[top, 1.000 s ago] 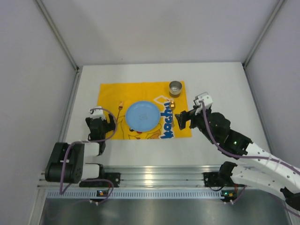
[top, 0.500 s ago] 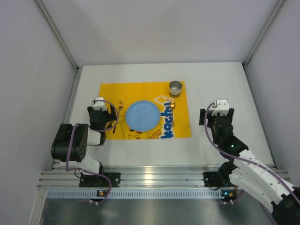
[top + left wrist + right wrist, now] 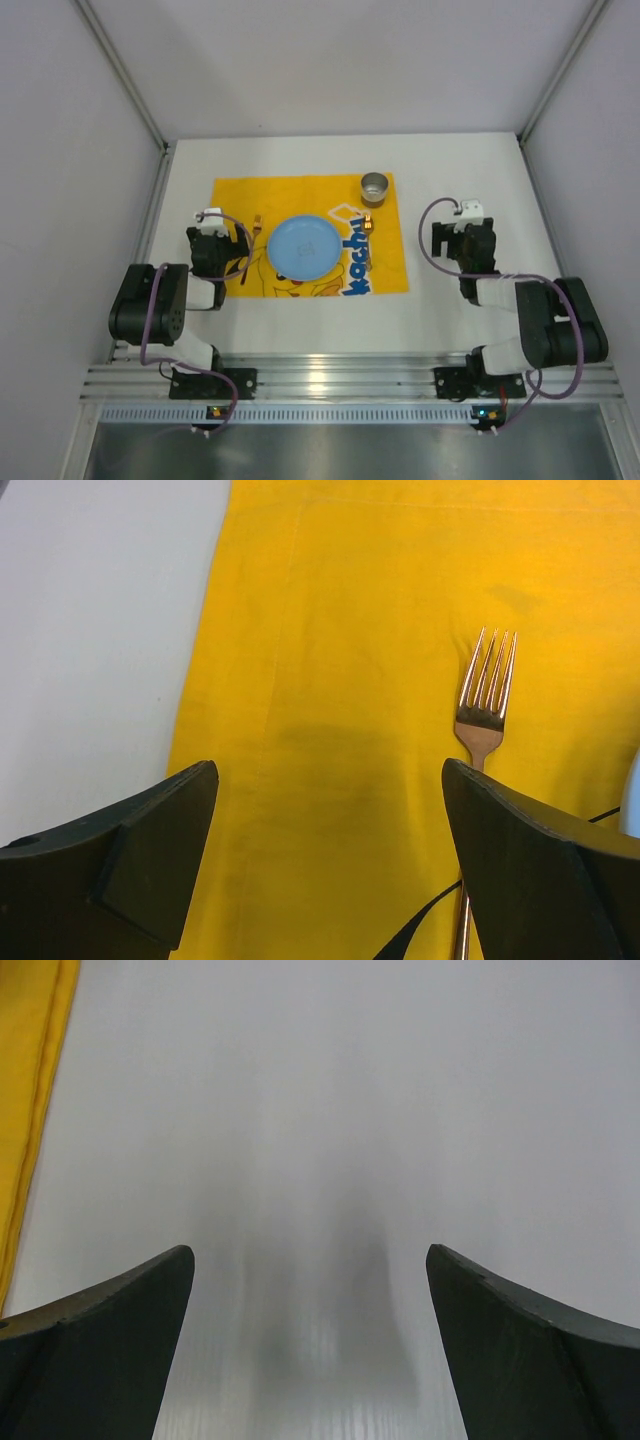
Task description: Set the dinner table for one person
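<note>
On the white dinner table (image 3: pixel 470 170) lies a yellow Pikachu-print mat (image 3: pixel 240 198). On the mat are a blue plate (image 3: pixel 304 246), a copper fork (image 3: pixel 255 240) to its left, a copper utensil (image 3: pixel 368 240) to its right, and a metal cup (image 3: pixel 374 186) at the mat's far right corner. The fork also shows in the left wrist view (image 3: pixel 484 700). My left gripper (image 3: pixel 214 250) is open and empty over the mat's left edge, beside the fork. My right gripper (image 3: pixel 462 245) is open and empty over bare table, right of the mat.
Grey walls stand on three sides of the table. An aluminium rail (image 3: pixel 330 380) with the arm bases runs along the near edge. The mat's right edge (image 3: pixel 30 1130) shows at the left of the right wrist view.
My right arm has drawn back from the utensil at the plate's right and folded down at the right of the mat. My left arm folded back a little earlier and is now still.
</note>
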{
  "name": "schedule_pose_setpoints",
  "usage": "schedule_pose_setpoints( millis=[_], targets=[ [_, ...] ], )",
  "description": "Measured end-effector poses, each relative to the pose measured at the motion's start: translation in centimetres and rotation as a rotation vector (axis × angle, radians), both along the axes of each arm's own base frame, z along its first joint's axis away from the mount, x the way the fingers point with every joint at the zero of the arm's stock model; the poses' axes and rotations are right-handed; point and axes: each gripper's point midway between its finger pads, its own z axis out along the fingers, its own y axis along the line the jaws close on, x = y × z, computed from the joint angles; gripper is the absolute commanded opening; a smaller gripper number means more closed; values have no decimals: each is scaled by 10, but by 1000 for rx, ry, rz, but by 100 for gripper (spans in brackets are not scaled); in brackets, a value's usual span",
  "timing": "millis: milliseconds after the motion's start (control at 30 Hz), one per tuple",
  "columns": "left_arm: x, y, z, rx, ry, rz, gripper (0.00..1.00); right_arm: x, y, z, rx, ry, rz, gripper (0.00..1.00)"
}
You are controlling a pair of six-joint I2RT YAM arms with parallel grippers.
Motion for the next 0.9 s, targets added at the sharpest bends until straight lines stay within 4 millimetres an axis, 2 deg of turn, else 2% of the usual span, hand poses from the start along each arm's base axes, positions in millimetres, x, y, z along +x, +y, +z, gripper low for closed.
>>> schedule_pose_setpoints(
  millis=[133, 233, 333, 500, 900],
  targets=[
    [0, 0, 0, 0, 0, 0, 99, 25, -19, 16, 34, -68, -62, 100],
    [0, 0, 0, 0, 0, 0, 99, 30, -22, 28, 47, -128, -70, 100],
    [0, 0, 0, 0, 0, 0, 99, 27, -18, 32, 60, -172, -49, 100],
    [0, 0, 0, 0, 0, 0, 99, 11, -12, 21, 84, -180, -4, 100],
    [0, 0, 0, 0, 0, 0, 99, 19, -7, 44, 93, -279, 23, 100]
  ],
)
